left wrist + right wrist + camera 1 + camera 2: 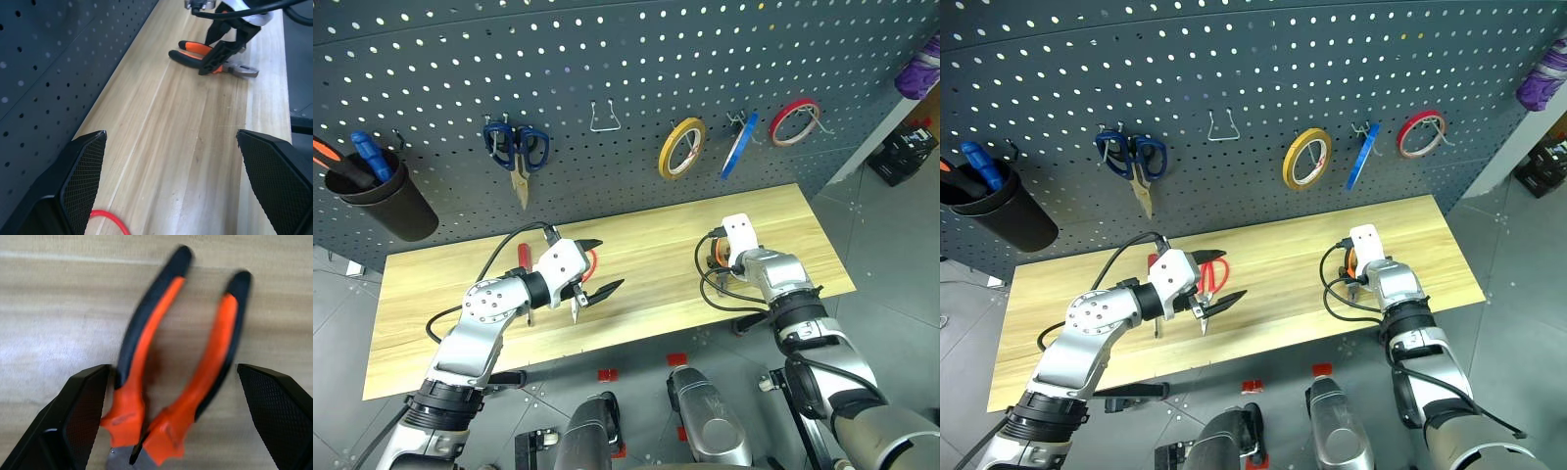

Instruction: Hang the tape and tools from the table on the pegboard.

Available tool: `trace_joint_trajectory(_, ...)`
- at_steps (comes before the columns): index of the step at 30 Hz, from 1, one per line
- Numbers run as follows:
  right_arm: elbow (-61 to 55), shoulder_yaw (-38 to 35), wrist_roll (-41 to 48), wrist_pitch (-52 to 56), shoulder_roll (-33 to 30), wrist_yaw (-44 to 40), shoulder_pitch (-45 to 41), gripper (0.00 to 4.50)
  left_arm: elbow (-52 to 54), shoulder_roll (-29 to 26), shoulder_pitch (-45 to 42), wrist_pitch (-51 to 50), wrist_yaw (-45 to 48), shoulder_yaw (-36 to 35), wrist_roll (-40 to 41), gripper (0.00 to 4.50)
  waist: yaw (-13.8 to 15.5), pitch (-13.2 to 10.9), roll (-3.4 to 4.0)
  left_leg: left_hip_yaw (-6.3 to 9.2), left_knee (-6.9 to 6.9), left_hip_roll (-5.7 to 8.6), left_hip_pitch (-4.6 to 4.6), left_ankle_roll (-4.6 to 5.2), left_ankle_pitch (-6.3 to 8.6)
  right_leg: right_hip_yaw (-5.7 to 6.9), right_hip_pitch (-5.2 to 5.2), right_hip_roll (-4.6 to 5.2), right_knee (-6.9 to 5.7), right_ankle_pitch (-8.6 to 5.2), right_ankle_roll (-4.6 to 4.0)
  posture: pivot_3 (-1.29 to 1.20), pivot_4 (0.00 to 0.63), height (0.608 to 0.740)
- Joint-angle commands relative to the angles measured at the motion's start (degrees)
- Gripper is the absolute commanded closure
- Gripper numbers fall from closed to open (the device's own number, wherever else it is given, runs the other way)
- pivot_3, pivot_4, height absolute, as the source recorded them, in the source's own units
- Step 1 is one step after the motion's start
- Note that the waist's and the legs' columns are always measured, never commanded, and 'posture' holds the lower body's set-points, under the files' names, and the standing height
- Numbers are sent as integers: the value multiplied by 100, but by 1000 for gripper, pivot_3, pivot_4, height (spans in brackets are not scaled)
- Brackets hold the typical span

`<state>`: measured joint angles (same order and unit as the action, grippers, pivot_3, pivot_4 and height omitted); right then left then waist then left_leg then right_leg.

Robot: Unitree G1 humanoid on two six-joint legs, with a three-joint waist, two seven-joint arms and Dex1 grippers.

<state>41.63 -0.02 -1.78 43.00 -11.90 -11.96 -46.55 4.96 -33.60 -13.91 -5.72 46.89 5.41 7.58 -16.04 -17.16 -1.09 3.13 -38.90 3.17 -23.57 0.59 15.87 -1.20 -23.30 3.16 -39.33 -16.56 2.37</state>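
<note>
The pliers (171,372), with orange-and-black handles, lie flat on the table (646,304) toward its right end. My right gripper (171,369) hangs just over them, open, one finger on each side of the handles. Left of the middle, my left gripper (602,266) is open above the red-handled scissors (1216,275). The red-handled screwdriver (522,257) lies just behind that wrist. The blue tape (739,145) hangs edge-on from a hook on the pegboard (626,59).
On the pegboard hang blue-handled scissors (516,147), a yellow tape ring (680,149), a red tape ring (795,121) and an empty wire hook (604,119). A black cup (377,201) with screwdrivers hangs at far left. The table's front edge is close under both arms.
</note>
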Motion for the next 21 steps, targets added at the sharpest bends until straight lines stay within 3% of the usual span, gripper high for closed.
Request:
trace_joint_trajectory(1, 402, -320, 276, 426, 39, 13, -160, 16, 121, 6, -38, 110, 15, -6, -11, 0, 0, 13, 1, 1, -1, -1, 0, 0, 0, 1, 0, 0, -2, 0, 0, -370, 260, 740)
trace_joint_trajectory(2, 407, -364, 326, 515, 59, 0, -195, 16, 119, 10, -34, 113, 9, -7, -11, 0, 0, 16, 1, 0, -1, 0, 0, 0, 0, 0, 0, 0, -5, 0, 0, -371, 259, 740)
trace_joint_trajectory(5, 226, -392, 415, 757, 164, -46, -190, 630, 104, 10, 2, 135, 2, -8, -17, 0, -1, 36, -2, 1, -1, -1, 0, 0, 0, 0, 0, 0, -8, 0, 0, -372, 258, 740)
trace_joint_trajectory(9, -284, -67, 372, 685, 231, -297, 31, 1849, 167, 59, 80, 46, -51, -60, 65, 0, -27, 46, -2, 1, -1, -1, 1, 0, 0, 0, 0, 0, -10, 0, 0, -373, 257, 740)
trace_joint_trajectory(15, -2029, 747, 273, 164, 72, -978, 722, 1897, 248, 208, 367, 202, -347, -457, 226, 0, -89, 45, 0, 1, -1, 0, 0, 0, 0, -2, -7, 0, -16, 0, 0, -371, 258, 740)
trace_joint_trajectory(21, -5067, 1052, 452, -264, 78, -1095, 1959, 1899, 756, 278, 960, -97, -472, -1129, 934, 0, -120, 45, -1, 2, -2, -1, -27, 0, 0, -4, -40, 1, -32, 0, 0, -357, 268, 740)
